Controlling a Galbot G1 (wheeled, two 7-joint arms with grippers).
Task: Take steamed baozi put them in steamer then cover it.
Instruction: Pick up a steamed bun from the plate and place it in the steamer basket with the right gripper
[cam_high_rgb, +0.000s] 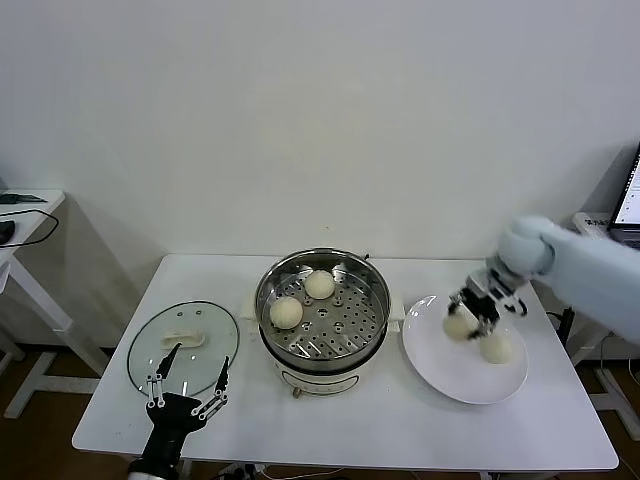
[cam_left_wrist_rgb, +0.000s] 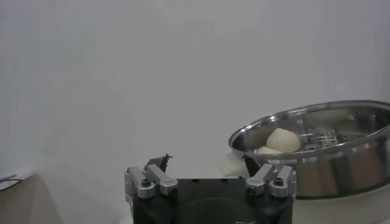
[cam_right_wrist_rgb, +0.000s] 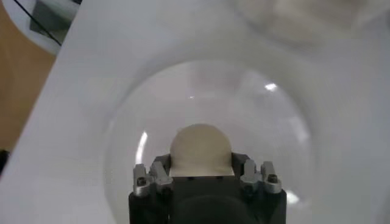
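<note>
Two baozi (cam_high_rgb: 286, 312) in steamer (cam_high_rgb: 322, 352); right claw (cam_high_rgb: 466, 318) lifting third off plate (cam_high_rgb: 440, 372), right of frame; fourth waits; cover (cam_high_rgb: 183, 345) off; left claw (cam_high_rgb: 190, 385) released.

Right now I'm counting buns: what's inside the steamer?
Two steamed baozi sit on the perforated tray inside the steamer, lid off. Whatever lies beneath the tray is hidden.

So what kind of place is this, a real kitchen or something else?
Probably a lab or test room set up as a cooking station: a plain white table against a bare wall, an electric steamer, and a laptop on a side desk.
</note>
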